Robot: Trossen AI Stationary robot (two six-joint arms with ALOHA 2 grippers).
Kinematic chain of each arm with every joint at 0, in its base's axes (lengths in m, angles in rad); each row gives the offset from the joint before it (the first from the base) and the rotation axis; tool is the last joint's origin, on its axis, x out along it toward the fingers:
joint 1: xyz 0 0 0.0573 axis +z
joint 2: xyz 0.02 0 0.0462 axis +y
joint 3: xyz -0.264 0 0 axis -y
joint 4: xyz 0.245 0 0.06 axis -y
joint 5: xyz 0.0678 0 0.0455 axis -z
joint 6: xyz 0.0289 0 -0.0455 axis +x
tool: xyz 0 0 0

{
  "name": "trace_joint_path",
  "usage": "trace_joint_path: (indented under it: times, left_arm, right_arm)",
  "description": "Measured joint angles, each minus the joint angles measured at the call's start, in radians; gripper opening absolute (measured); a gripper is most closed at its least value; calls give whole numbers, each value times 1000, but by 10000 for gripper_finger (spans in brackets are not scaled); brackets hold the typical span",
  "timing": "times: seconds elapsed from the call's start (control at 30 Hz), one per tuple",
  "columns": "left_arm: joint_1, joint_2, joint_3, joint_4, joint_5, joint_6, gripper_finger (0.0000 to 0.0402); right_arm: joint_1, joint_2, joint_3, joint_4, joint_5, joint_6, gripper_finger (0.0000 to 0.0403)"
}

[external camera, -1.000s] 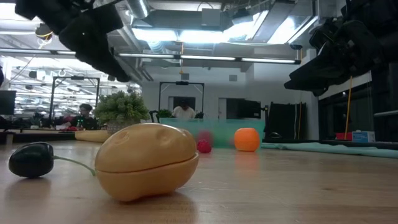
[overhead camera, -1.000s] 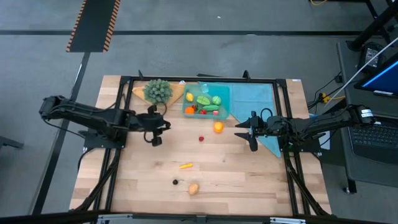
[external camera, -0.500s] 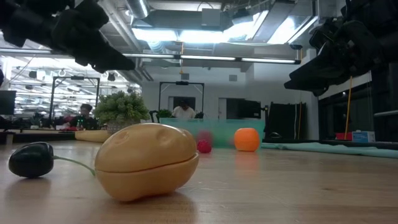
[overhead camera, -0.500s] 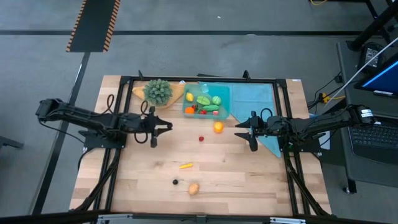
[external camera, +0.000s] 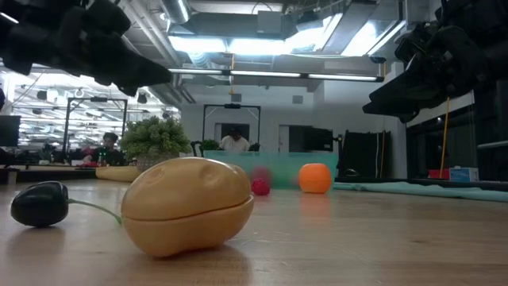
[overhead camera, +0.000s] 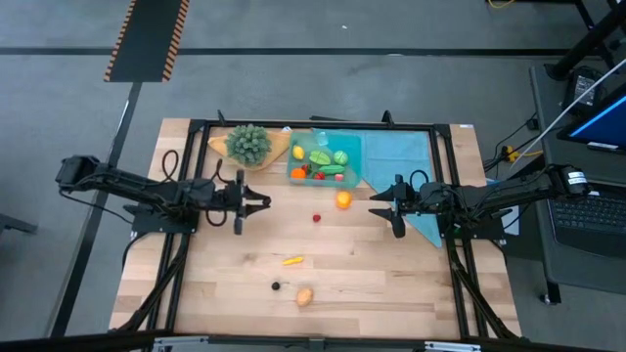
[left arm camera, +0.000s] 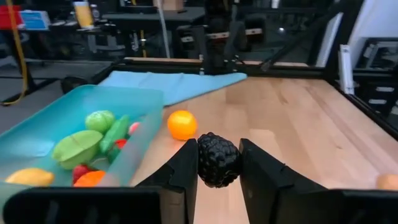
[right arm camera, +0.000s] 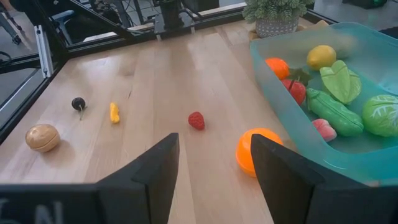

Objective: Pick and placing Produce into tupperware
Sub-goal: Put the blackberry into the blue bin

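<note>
Leftward, my left hand (left arm camera: pixel 217 163) clamps a bumpy dark berry (left arm camera: pixel 217 159) above bare wooden desk (overhead camera: pixel 372 264), beside the smooth teal tupperware (overhead camera: pixel 326 155) holding produce. Right hand (right arm camera: pixel 214 162) hovers open near a round orange (right arm camera: pixel 259 151), loose pieces scattered nearby.

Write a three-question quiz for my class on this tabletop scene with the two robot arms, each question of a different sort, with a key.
1. True or false: the left hand grips a dark bumpy toy berry.
2. Which loose item lies nearest the clear teal plastic container?
A. tan toy potato
B. round orange toy fruit
C. small yellow-orange toy vegetable
3. Fill in: the right hand is open and holds ____.

Key: 1 true; 2 B; 3 nothing.
</note>
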Motion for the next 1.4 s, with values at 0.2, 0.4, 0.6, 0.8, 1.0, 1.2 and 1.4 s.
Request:
trace_joint_path:
  times: [0.2, 0.4, 0.6, 0.8, 1.0, 1.2, 1.4]
  left_arm:
    - [68, 0, 0, 3, -2, -13, 91]
    - [140, 0, 0, 21, -2, -24, 87]
    - [181, 1, 0, 32, 22, -28, 91]
    - [199, 69, 0, 118, 25, -28, 91]
    - [229, 193, 39, 174, 32, -26, 93]
    - [268, 326, 143, 174, 35, 2, 94]
    - [325, 445, 247, 173, 79, 3, 91]
  right_arm:
    - [0, 0, 0, 0, 0, -2, 202]
    - [0, 0, 0, 0, 0, -3, 202]
    - [0, 0, 0, 0, 0, -4, 202]
    - [0, 0, 0, 1, 0, -4, 202]
    - [0, 0, 0, 1, 1, -4, 202]
    - [0, 0, 0, 1, 1, -4, 202]
    - [0, 0, 0, 0, 1, -4, 202]
